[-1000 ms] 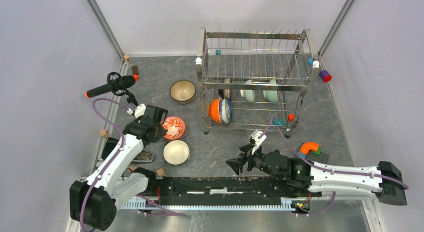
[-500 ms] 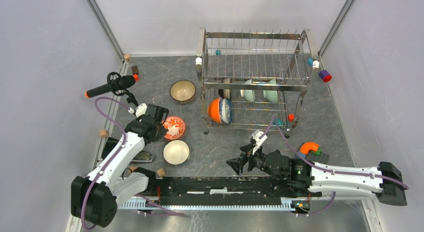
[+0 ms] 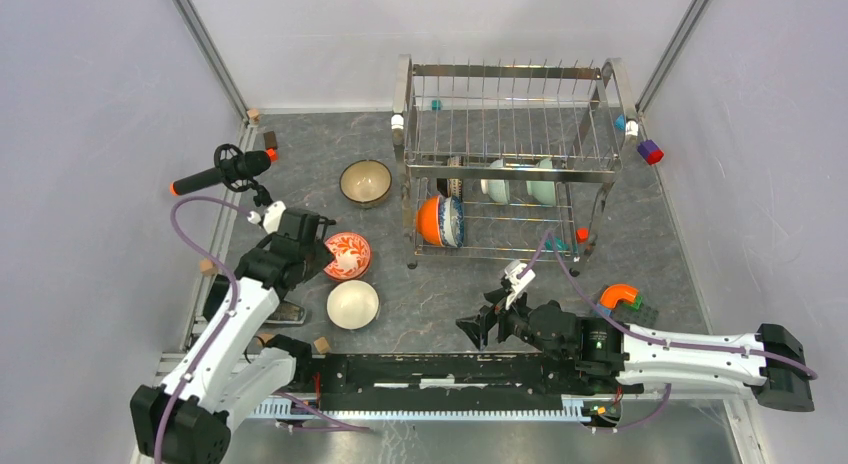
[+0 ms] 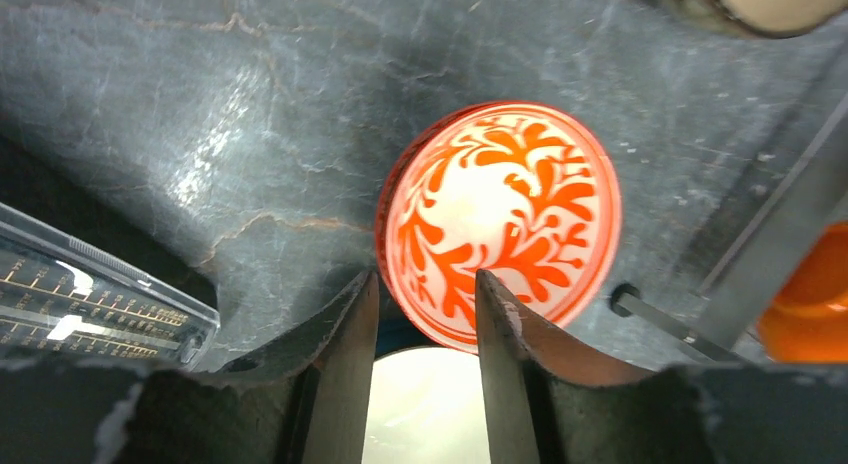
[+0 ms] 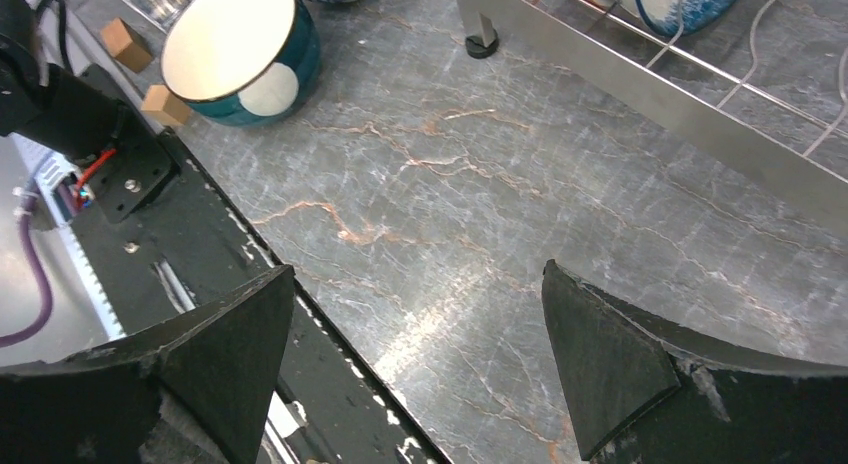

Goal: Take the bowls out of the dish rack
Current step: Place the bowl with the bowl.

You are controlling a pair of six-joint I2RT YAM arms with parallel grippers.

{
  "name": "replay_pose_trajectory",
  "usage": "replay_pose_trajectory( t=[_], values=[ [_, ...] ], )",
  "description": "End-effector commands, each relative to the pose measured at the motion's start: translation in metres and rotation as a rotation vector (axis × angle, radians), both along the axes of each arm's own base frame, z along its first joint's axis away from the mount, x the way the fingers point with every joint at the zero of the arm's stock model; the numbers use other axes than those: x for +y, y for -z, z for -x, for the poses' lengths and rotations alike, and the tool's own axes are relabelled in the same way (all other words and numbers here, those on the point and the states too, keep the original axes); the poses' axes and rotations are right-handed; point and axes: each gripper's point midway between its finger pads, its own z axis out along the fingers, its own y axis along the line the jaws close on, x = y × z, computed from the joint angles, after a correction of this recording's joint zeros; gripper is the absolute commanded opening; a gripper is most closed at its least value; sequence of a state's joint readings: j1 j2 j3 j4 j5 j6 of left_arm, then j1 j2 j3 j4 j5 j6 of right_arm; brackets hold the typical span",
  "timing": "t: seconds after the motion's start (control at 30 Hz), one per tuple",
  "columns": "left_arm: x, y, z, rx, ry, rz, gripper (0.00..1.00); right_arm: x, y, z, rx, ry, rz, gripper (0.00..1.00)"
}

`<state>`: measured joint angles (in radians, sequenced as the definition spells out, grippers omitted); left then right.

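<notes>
- L pincer (image 4: 426,276) parted at rim of red-patterned bowl (image 4: 500,209) on counter (image 3: 440,294): drop-off looks done.
- R pincer (image 5: 418,269) wide open, empty; next, prob. reach into dish rack (image 3: 505,168) for orange bowl (image 3: 430,221).

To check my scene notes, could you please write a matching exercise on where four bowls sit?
Things:
1. round red-patterned ceramic bowl
2. round tan ceramic bowl, dark rim
3. round orange ceramic bowl
4. round ceramic bowl, white inside
Places:
A. on edge in the chrome wire dish rack
B. on the grey table, nearest the arm bases
C. on the table, farthest from the arm bases
D. on the table, at the left gripper
Pairs: 1-D; 2-C; 3-A; 4-B
</notes>
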<state>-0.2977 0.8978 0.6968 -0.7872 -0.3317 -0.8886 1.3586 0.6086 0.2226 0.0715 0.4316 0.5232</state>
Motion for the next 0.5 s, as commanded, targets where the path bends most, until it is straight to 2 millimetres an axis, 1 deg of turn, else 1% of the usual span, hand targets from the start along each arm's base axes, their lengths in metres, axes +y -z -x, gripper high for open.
replay_pose_trajectory(
  t=[0.0,0.1,0.2,0.3,0.37,0.47],
  values=[
    [-0.009,-0.045,-0.009,-0.126,0.097,0.028,0.49,-0.006,-0.019,-0.011,-0.051,0.055,0.009,0.98],
    [-0.021,-0.070,-0.013,-0.230,0.165,0.076,0.51,-0.016,-0.026,-0.019,-0.098,0.086,0.064,0.98],
    [-0.024,-0.106,-0.019,-0.339,0.212,0.071,0.52,-0.027,-0.046,-0.031,-0.161,0.139,0.146,0.98],
    [-0.033,-0.134,-0.024,-0.414,0.271,0.082,0.54,-0.034,-0.065,-0.042,-0.210,0.194,0.199,0.98],
    [-0.042,-0.144,-0.027,-0.446,0.313,0.098,0.56,-0.038,-0.075,-0.049,-0.235,0.238,0.213,0.98],
    [-0.055,-0.149,-0.031,-0.472,0.370,0.090,0.59,-0.037,-0.082,-0.057,-0.248,0.294,0.215,0.98]
  ],
)
